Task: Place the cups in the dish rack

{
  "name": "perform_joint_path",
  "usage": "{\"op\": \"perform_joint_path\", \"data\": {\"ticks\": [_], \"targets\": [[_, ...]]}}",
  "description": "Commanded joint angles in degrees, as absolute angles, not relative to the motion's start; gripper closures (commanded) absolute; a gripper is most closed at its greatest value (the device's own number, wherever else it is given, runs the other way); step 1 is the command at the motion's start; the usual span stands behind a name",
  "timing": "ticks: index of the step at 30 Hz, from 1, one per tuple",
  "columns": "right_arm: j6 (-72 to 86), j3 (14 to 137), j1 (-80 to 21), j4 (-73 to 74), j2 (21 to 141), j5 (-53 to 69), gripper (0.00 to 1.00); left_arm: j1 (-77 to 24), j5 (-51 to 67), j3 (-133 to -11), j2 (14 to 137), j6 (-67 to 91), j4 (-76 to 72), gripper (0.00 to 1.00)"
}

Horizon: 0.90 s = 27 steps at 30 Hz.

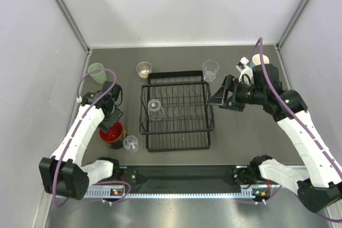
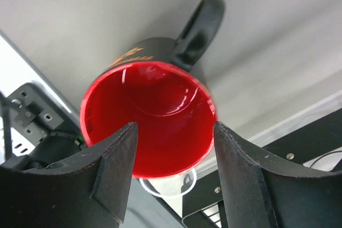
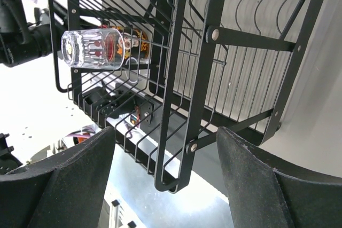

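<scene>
**benchguy:** where are you at with the cups?

**me:** My left end effector (image 2: 175,127) is partly open over the black mug (image 2: 149,97) with the red inside, which sits on the surface (image 1: 235,137) left of the rack (image 1: 181,132). Nothing gripped yet. My right end effector (image 3: 165,132) is wide, empty, just beside the rack's right side. 1 clear glass (image 3: 91,49) stands upside down in the rack.

**benchguy:** what could bite you?

**me:** 3 things, I reckon. A second clear glass (image 1: 131,143) stands just beside the mug, so if I come down off-centre a finger could tip it over. The mug's glossy, with its handle (image 2: 200,25) sticking out 1 side, so a shallow pinch might let it swing or slip on the lift. And my right arm could shove the rack if it drifts in.
</scene>
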<state>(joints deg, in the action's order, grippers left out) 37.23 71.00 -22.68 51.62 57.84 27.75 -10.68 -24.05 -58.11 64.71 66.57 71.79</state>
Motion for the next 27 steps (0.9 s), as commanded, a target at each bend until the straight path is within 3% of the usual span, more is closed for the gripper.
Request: {"op": "perform_joint_path", "data": {"ticks": [1, 12, 27], "targets": [[37.4, 72.9, -22.0, 48.4, 57.3, 27.0, 0.24, -9.8, -21.9, -58.3, 66.6, 62.0, 65.9, 0.36], [35.9, 75.2, -21.2, 49.3, 59.5, 27.2, 0.23, -8.3, -20.5, -54.2, 68.2, 62.9, 62.8, 0.39], [36.7, 77.0, -20.7, 49.4, 59.3, 26.2, 0.24, -5.7, -18.0, -51.6, 70.5, 59.9, 59.2, 0.67]]}}
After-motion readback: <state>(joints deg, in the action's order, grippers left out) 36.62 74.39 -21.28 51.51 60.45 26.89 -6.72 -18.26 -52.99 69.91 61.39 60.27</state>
